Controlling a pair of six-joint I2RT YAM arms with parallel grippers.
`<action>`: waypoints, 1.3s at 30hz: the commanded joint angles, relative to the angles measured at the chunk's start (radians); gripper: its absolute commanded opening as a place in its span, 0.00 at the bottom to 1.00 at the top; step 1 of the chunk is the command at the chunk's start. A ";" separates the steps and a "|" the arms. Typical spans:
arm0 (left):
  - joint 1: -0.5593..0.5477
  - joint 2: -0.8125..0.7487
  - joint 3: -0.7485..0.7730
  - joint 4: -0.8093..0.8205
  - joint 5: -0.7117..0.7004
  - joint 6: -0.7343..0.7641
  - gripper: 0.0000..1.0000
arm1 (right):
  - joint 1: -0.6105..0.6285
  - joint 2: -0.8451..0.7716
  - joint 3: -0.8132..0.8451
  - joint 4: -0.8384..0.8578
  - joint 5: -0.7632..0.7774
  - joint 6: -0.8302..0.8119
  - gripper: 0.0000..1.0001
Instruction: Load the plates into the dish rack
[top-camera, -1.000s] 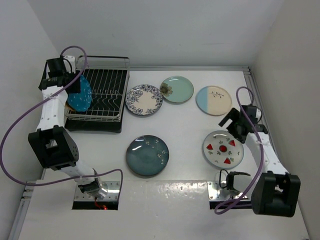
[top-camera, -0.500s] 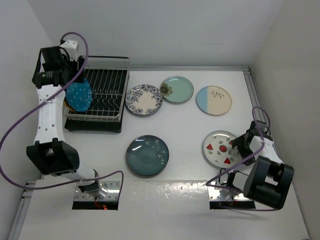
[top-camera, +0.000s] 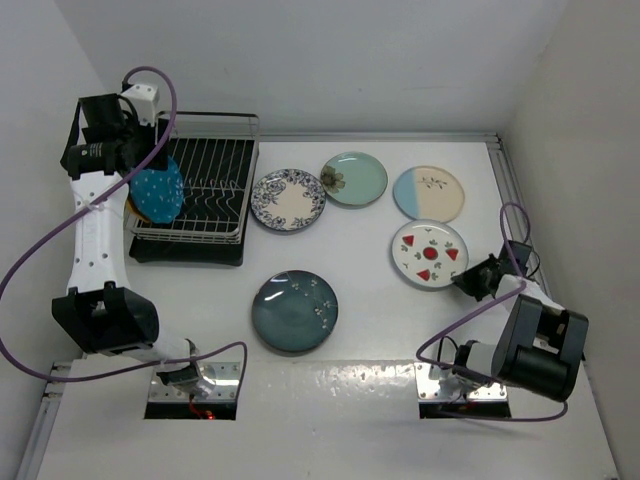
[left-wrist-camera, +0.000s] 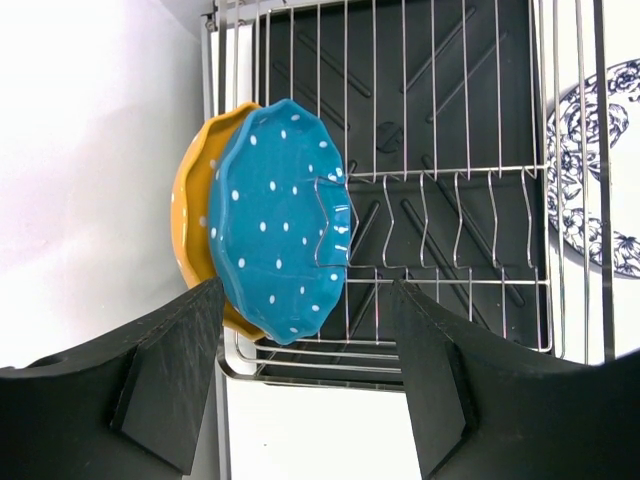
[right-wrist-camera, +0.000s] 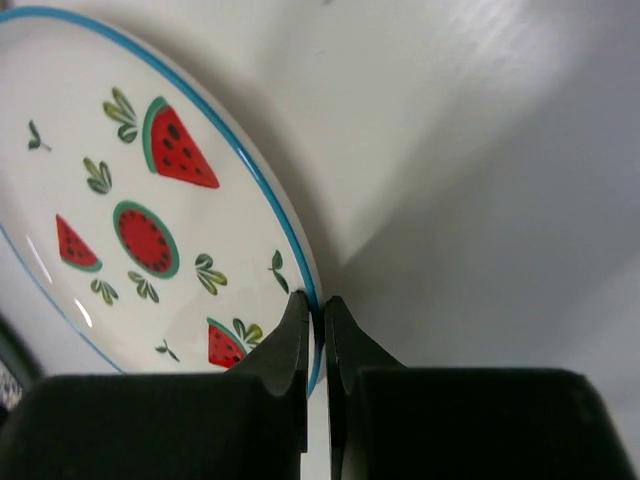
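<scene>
- The rack (top-camera: 205, 190) is the goal. Its tines take plates on edge, and the slots to the right of its left end stand free.
- The dotted plate (left-wrist-camera: 275, 220) and the yellow plate (left-wrist-camera: 188, 215) stand upright, touching, at the rack's left end.
- Four plates lie flat to the right of the rack. The floral plate (top-camera: 288, 199) is just beside it, and the mint plate (top-camera: 354, 178) and cream plate (top-camera: 428, 195) lie farther right. The teal plate (top-camera: 294, 311) lies nearer the arms.
- The watermelon plate (top-camera: 430, 254) is well right of the rack, and the coming move turns on it. Its body runs from the fingers toward the rack, so it has to be carried leftward with the rim leading. It too lies flat on the table (top-camera: 370, 330).
- The right gripper (right-wrist-camera: 316, 305) pinches the watermelon plate's rim on the side away from the rack, jaws nearly together on the thin edge.
- The left gripper (left-wrist-camera: 305, 290) hangs over the rack's left end, jaws wide, holding nothing.
</scene>
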 joint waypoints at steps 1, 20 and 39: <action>-0.001 -0.041 0.015 -0.002 0.014 0.003 0.72 | 0.009 0.064 -0.083 -0.025 -0.075 -0.093 0.00; -0.019 -0.041 0.015 -0.002 0.032 0.012 0.72 | 0.123 0.143 -0.043 0.001 -0.128 -0.133 0.42; -0.075 -0.087 0.044 -0.093 0.224 0.122 0.73 | 0.195 -0.045 -0.125 0.344 -0.388 -0.093 0.00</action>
